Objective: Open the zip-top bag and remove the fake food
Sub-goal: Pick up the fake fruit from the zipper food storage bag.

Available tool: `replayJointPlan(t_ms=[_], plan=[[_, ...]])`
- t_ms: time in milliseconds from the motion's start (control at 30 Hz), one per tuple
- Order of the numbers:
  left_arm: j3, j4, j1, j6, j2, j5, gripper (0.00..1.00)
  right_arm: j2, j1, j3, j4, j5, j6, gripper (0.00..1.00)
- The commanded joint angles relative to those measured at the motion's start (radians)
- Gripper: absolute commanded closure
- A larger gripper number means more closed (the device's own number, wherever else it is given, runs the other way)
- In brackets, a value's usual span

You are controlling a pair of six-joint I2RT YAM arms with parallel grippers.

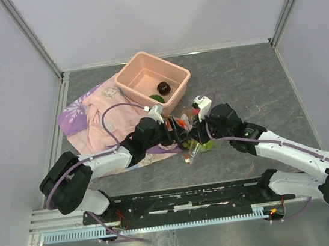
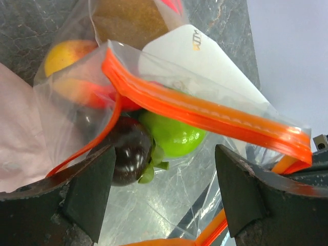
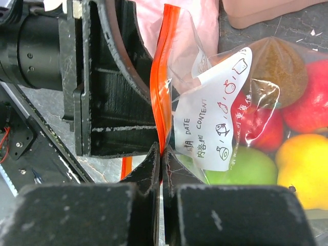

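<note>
The zip-top bag (image 1: 199, 147) lies between my two grippers, its mouth parted in the left wrist view, with the orange zip strip (image 2: 205, 110) across it. Fake food shows inside it: a dark purple fruit (image 2: 128, 151), a green one (image 2: 174, 134), a yellow one (image 2: 64, 56), a brown one (image 3: 279, 66) and a red one (image 3: 307, 97). My left gripper (image 2: 165, 154) is open, its jaws pointing into the bag's mouth, the dark fruit beside its left finger (image 2: 87, 189). My right gripper (image 3: 161, 154) is shut on the zip strip (image 3: 160, 87), right next to the left gripper's black finger (image 3: 113, 102).
A salmon-pink tub (image 1: 127, 79) stands behind the grippers with a dark fruit (image 1: 163, 88) and a green piece (image 1: 156, 98) in it. A pink-and-purple cloth (image 1: 87, 115) lies at the left, partly under the left arm. Grey walls close the table on three sides.
</note>
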Motion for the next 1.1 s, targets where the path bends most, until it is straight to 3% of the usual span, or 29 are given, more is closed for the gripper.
replayJointPlan(t_ms=[0, 200, 300, 800, 1067], plan=[[0.023, 0.067, 0.017, -0.048, -0.014, 0.08, 0.15, -0.023, 0.036, 0.019, -0.003, 0.047, -0.038, 0.98], [0.051, -0.144, -0.001, 0.098, -0.034, 0.01, 0.14, -0.05, 0.039, -0.002, 0.005, 0.069, -0.038, 0.98], [0.047, -0.173, -0.011, 0.13, -0.03, -0.025, 0.13, -0.038, 0.039, -0.008, 0.018, 0.06, -0.03, 0.98], [0.06, -0.04, -0.063, 0.19, 0.128, -0.052, 0.12, -0.028, 0.039, -0.049, 0.06, 0.062, 0.004, 0.98], [0.05, -0.011, -0.068, 0.171, 0.092, -0.133, 0.15, -0.027, 0.039, -0.074, 0.085, 0.041, 0.023, 0.98]])
